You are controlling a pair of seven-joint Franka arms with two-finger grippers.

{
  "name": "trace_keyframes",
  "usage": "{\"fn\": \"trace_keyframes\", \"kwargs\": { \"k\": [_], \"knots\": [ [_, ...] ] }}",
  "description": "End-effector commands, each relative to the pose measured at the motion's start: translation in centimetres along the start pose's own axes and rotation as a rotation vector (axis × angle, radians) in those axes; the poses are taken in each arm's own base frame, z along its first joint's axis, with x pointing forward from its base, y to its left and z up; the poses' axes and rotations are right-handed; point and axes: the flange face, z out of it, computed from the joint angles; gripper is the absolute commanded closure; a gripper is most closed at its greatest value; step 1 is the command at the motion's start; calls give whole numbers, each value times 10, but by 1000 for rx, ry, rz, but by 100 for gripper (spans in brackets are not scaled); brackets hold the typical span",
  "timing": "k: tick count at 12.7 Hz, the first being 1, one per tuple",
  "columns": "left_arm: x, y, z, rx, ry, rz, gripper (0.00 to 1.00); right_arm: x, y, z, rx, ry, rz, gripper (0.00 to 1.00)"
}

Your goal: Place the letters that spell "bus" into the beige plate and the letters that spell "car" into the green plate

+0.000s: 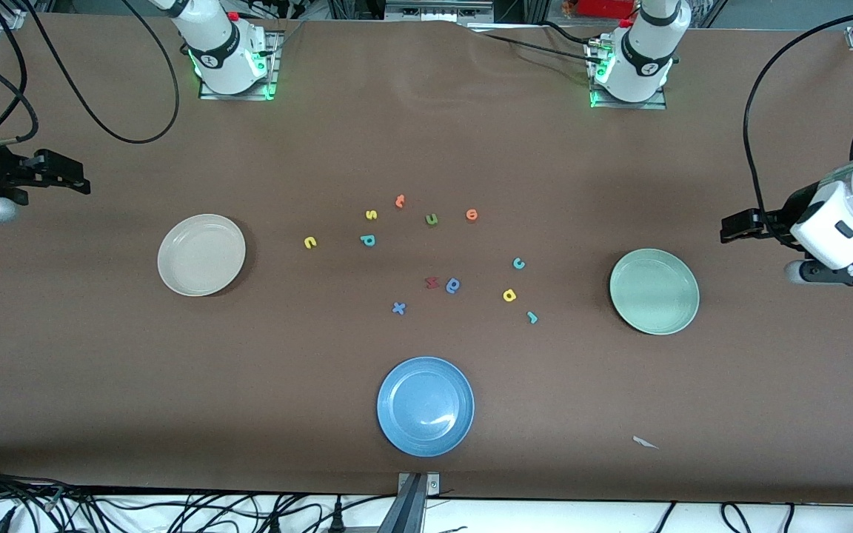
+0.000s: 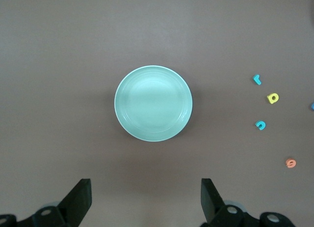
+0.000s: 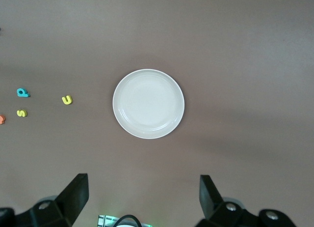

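- Nearest the lens: blue plate (image 1: 425,406), no part of the job.
- Farther from the camera than the blue plate, toward the right arm's end: beige plate (image 1: 201,255), nothing in it; yellow u (image 1: 310,242), teal b (image 1: 367,239) and yellow s (image 1: 371,215) loose on the table between the two.
- Toward the left arm's end from the blue plate: green plate (image 1: 654,291), also unfilled; teal c (image 1: 518,263), yellow a (image 1: 509,295) and teal r (image 1: 532,317) near it.
- Judged as the very start: no letter placed yet.
- Left gripper (image 2: 145,187) over the table's edge past the green plate, jaws spread wide, holding nothing.
- Right gripper (image 3: 143,185) likewise past the beige plate, fully spread, nothing held.
- Next: a fine pinch on one tiny letter, avoiding the green u (image 1: 431,219).
- Brown table (image 1: 101,370); cables along its edge.
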Motion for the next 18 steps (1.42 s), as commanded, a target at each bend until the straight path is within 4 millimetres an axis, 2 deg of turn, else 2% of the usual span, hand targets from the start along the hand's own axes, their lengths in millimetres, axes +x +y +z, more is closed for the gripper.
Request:
{"fn": "trace_keyframes", "kwargs": {
  "k": [1,9,18],
  "knots": [
    [2,-5,9,-2,-9,58,2,-6,-2,-4,-2,2,8,0],
    [9,1,22,-1,-31,71,1,-4,-3,-5,-3,11,6,0],
    [13,2,26,-3,-34,67,1,-4,-4,-4,-1,8,6,0]
  ]
}}
